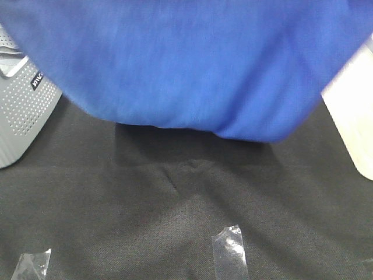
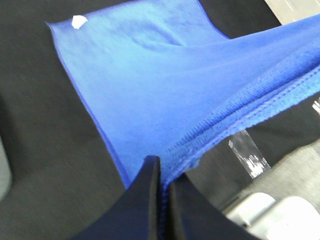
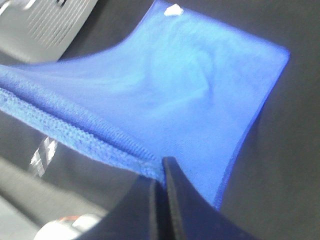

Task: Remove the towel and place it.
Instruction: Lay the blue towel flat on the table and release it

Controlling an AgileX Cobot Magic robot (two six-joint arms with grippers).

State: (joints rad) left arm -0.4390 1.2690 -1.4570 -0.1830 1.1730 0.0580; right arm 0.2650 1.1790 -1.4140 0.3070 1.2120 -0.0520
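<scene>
Slippage threatens you: left end effector [image 2: 161, 175] and right end effector [image 3: 161, 172] each clamp the towel [image 1: 186, 64] by its hem only, lifted taut while its tagged end seemingly hangs above the dark surface [image 1: 175, 221].

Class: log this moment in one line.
left gripper: shut on towel | right gripper: shut on towel | towel: held up, spread between them

Soft even light, towel [image 1: 186, 58] blurred, tape [image 1: 231, 251] glinting
</scene>
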